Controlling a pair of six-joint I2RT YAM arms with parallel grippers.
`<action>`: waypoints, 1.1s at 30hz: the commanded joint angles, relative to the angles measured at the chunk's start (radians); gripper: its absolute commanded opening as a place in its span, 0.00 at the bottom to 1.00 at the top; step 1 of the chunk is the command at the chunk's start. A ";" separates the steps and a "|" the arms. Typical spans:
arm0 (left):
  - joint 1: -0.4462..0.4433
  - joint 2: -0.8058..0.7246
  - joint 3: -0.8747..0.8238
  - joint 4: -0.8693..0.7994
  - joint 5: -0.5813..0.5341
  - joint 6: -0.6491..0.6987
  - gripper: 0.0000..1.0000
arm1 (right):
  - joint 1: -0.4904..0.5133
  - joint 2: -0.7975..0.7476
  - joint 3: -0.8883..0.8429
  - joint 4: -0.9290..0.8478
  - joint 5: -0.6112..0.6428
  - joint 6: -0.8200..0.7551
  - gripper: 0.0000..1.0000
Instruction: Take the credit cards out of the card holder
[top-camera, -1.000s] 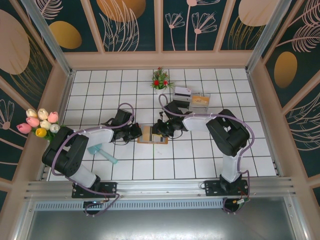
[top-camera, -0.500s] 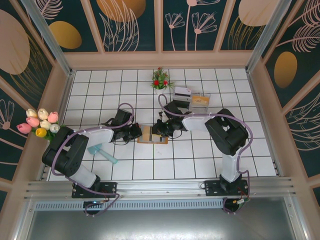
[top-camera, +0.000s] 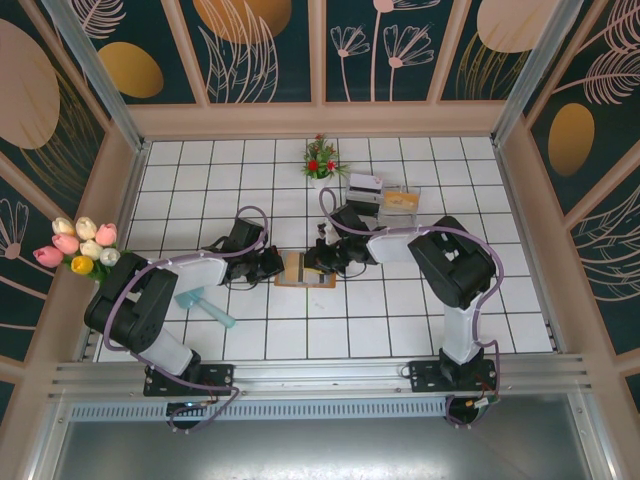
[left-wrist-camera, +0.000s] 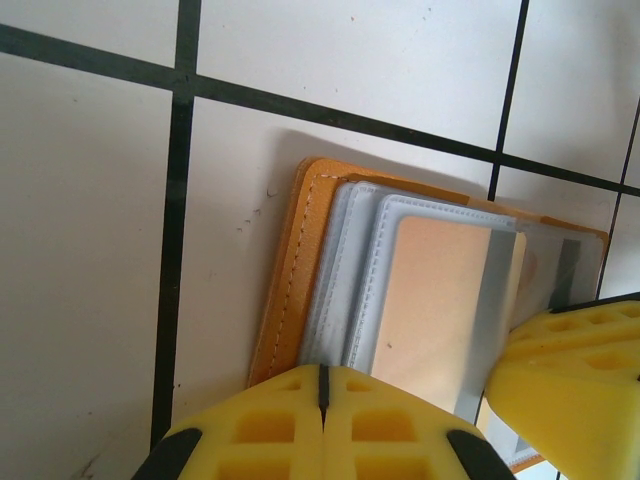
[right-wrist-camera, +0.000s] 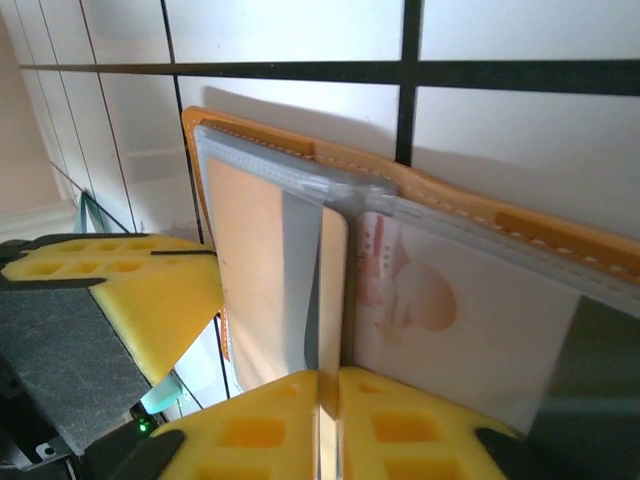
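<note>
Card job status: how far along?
Done: no cards yet out of the holder. In hand: right tool looks shut on a card in the holder; left tool shut at the holder's rim. Left: draw that card out.

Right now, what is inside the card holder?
The card holder has clear plastic sleeves showing an orange-tan card and a pale printed card. Any cards stacked beneath those are covered.

Right jaws closed further, now pinching card (right-wrist-camera: 335, 290) edge inside card holder (right-wrist-camera: 450, 205).
</note>
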 joint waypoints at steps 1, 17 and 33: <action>-0.004 0.063 -0.042 -0.082 -0.045 0.003 0.04 | 0.001 0.021 -0.031 0.014 -0.001 -0.014 0.09; -0.004 0.067 -0.033 -0.129 -0.093 0.003 0.04 | -0.049 -0.073 -0.083 -0.060 -0.004 -0.074 0.00; -0.004 0.026 0.048 -0.130 -0.041 0.017 0.05 | -0.084 -0.166 -0.116 -0.086 -0.046 -0.075 0.00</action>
